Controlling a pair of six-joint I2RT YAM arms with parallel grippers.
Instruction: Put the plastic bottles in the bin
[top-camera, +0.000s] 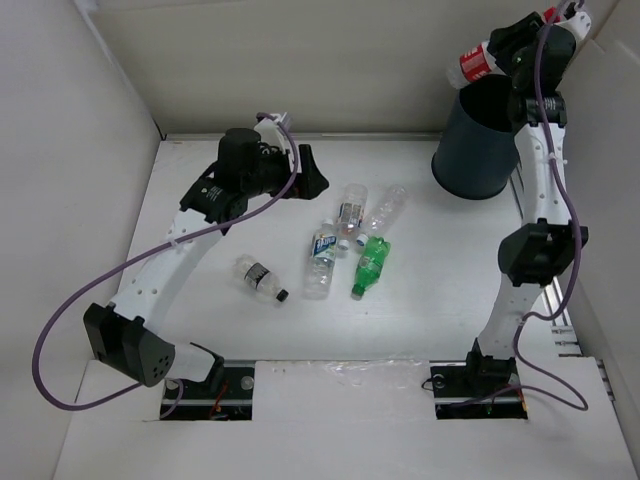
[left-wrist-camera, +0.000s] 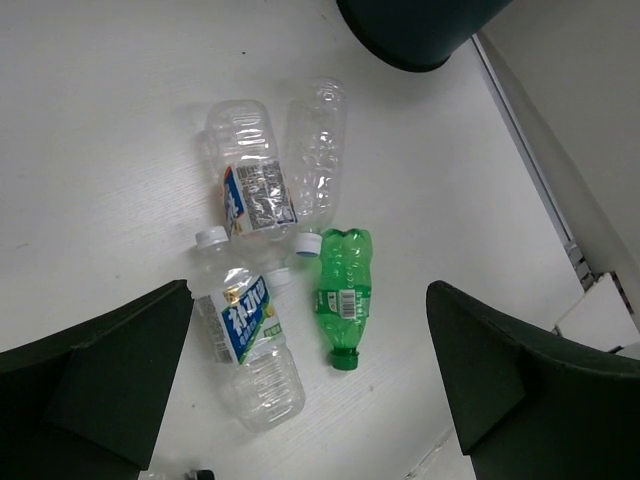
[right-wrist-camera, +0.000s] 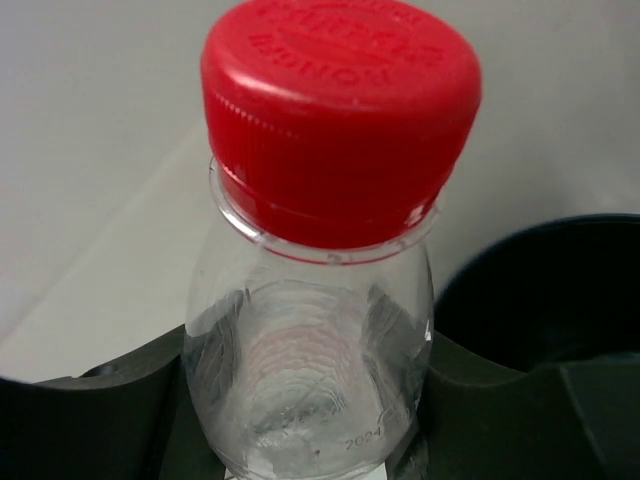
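Our right gripper (top-camera: 512, 50) clamps red-capped bottle (top-camera: 475, 62) above bin (top-camera: 478, 150) rim. Left gripper (top-camera: 312, 172) spread wide, empty, near green bottle (top-camera: 370, 265) and clear bottles (top-camera: 320, 262). Drop step, we judge: next needs centring over opening, then release.

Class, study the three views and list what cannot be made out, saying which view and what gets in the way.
1. The bin's inside: top external view, too dark, and the right arm crosses its rim.
2. The red-capped bottle's lower body and base: right wrist view, cut off by the bottom edge.
3. The black-capped bottle's label text: top external view, too small to read.
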